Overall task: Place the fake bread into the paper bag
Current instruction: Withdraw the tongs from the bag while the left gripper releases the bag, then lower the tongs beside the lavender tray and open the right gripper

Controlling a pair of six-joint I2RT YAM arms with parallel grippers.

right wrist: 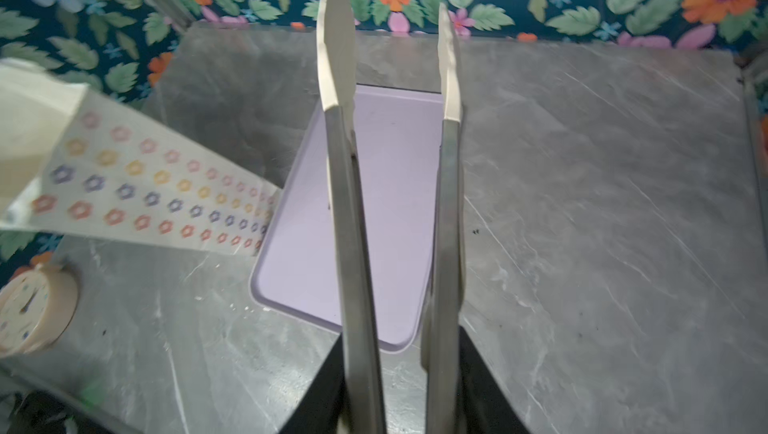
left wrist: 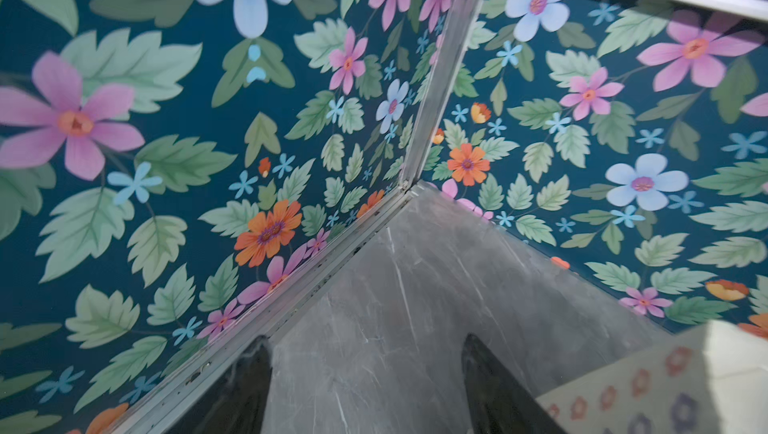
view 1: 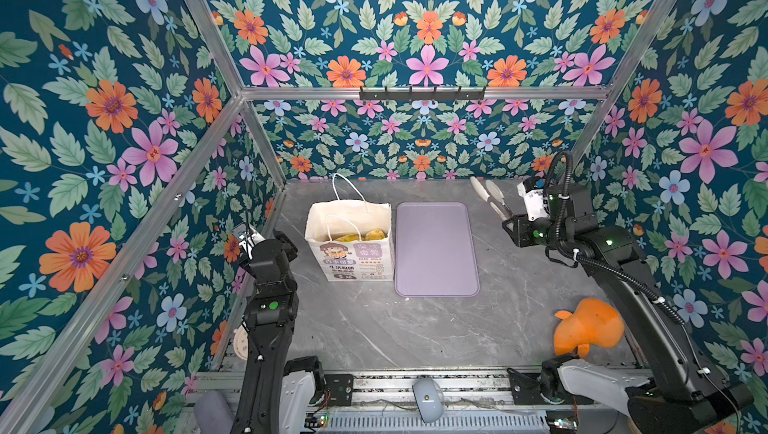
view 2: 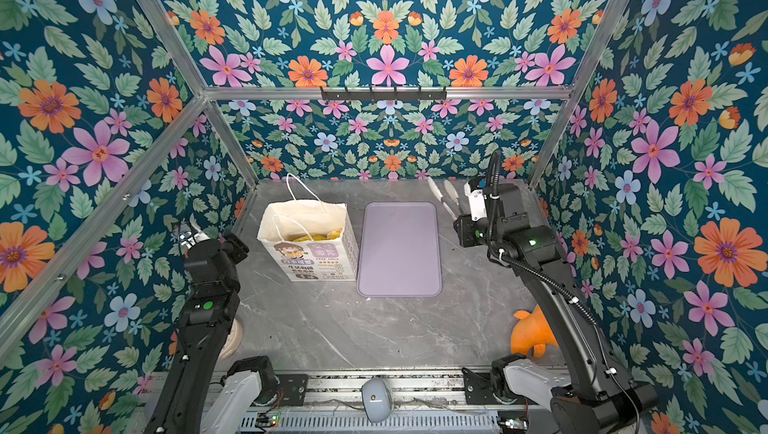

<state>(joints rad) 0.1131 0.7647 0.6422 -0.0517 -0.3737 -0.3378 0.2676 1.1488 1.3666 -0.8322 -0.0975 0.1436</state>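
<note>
Overall: grey marble tabletop (view 1: 374, 328), floral walls (view 1: 415, 37); left pincer (left wrist: 365, 340) wide, empty; right pincer (right wrist: 401, 340) gripping tongs (right wrist: 349, 224).

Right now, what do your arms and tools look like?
Both the left arm and right arm are black with pale grey base links and green lights. A ribbed black cable, zip-tied white, runs along the right arm. The left tool has black pointed fingers.

Bright, even light, soft shadows on the worktop (view 1: 415, 328); top views bow outward; paper bag (right wrist: 124, 178) blurred in wrist views.
</note>
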